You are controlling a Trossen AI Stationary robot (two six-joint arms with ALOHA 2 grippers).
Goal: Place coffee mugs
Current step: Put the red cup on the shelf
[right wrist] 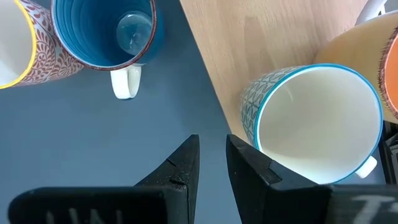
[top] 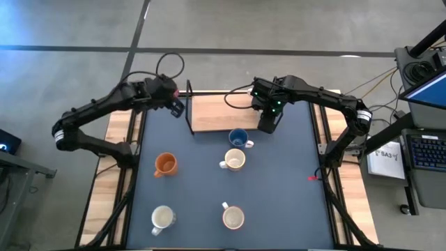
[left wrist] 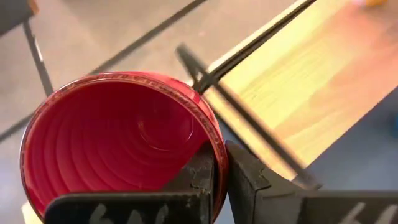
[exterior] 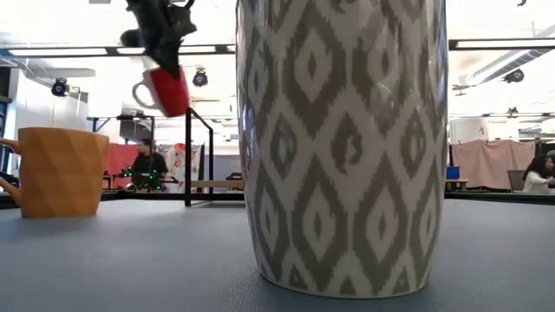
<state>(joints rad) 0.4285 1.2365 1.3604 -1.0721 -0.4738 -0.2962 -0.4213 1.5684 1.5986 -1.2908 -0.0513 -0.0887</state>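
Observation:
My left gripper (top: pixel 173 97) is shut on a red mug (left wrist: pixel 118 143), held in the air over the mat's far left corner, next to a black metal frame (left wrist: pixel 249 112). In the low view the red mug (exterior: pixel 166 87) hangs tilted, its pale handle (exterior: pixel 143 95) out to one side. My right gripper (right wrist: pixel 211 162) hangs open above the wooden board's (top: pixel 216 115) near right edge, nothing between its fingers. A teal-rimmed white mug (right wrist: pixel 317 124) stands on the board beside it. A blue mug (top: pixel 238 138), a cream mug (top: pixel 235 160), an orange mug (top: pixel 166 164) and two pale mugs (top: pixel 162 218) (top: pixel 233 217) stand on the mat. My left gripper holds the red mug by its wall at the rim (left wrist: pixel 219 146), one finger (left wrist: pixel 199 177) inside the cup and the other (left wrist: pixel 249 180) outside. The fingers come slanting down from above. The mug is lifted clear and hangs tilted below them.
The wooden board with its black upright frame (top: pixel 188 108) lies at the mat's far side. An orange mug (right wrist: pixel 385 68) stands on it behind the teal-rimmed one. A grey-and-white patterned mug (exterior: pixel 342 147) fills the low view. People show in the room beyond.

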